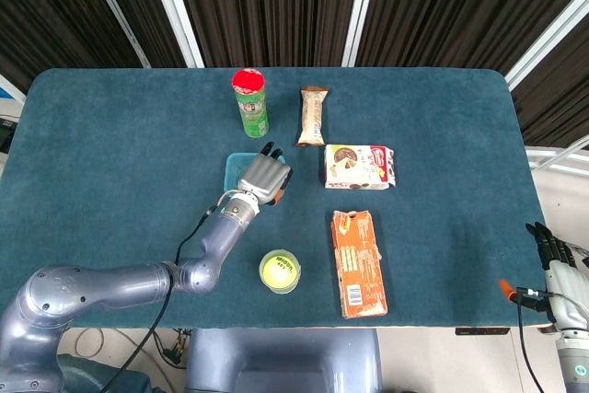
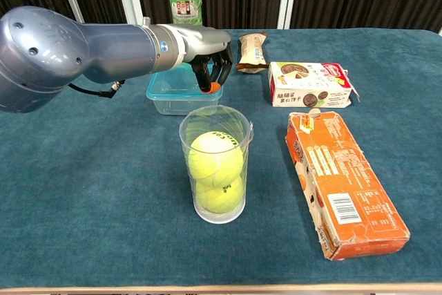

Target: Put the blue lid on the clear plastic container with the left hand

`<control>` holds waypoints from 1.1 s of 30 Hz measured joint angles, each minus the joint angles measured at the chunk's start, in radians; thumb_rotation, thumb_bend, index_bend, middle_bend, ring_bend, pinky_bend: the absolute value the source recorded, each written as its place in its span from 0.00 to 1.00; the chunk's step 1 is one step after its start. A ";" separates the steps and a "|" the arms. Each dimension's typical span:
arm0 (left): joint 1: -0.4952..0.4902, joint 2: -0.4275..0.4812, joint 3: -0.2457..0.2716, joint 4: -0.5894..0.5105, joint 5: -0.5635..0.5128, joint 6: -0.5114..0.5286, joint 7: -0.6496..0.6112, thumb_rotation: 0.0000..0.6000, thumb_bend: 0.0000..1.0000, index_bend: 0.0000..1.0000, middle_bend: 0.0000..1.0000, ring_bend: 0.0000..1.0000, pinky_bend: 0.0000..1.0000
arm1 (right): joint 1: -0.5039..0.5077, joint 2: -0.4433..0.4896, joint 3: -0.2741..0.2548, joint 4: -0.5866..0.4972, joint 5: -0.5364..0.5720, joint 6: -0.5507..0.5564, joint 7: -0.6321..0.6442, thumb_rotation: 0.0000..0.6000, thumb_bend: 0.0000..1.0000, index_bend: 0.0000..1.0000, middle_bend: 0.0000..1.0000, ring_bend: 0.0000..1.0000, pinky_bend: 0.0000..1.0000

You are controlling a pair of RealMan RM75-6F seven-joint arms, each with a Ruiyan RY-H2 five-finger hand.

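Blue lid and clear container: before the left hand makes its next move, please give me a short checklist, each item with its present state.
1. Blue lid lies on the clear plastic container: ok.
2. Lid sealed along every edge: cannot tell, the left hand covers the right end.
3. Left hand holds nothing: cannot tell, its fingers curl down at the lid's right end.
4. Cup of tennis balls stands apart from the container: ok.
5. Green can upright behind the container: ok.
6. Right hand away from the work: ok, it is off the table's edge.

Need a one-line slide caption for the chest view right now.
Left hand over the right end of the lidded clear container, behind a cup of tennis balls.
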 measured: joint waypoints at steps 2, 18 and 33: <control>-0.001 0.000 0.004 0.002 -0.006 0.000 0.001 1.00 0.51 0.68 0.55 0.12 0.04 | 0.000 0.000 0.000 -0.001 0.000 0.000 0.000 1.00 0.29 0.07 0.00 0.00 0.00; 0.012 0.031 0.030 -0.018 -0.007 0.008 -0.014 1.00 0.51 0.69 0.55 0.12 0.04 | 0.001 -0.003 0.000 0.001 0.000 -0.001 -0.005 1.00 0.29 0.07 0.00 0.00 0.00; 0.012 0.034 0.046 -0.033 0.002 0.018 -0.013 1.00 0.51 0.69 0.55 0.12 0.04 | 0.001 -0.003 0.001 0.001 0.002 0.002 -0.007 1.00 0.29 0.07 0.00 0.00 0.00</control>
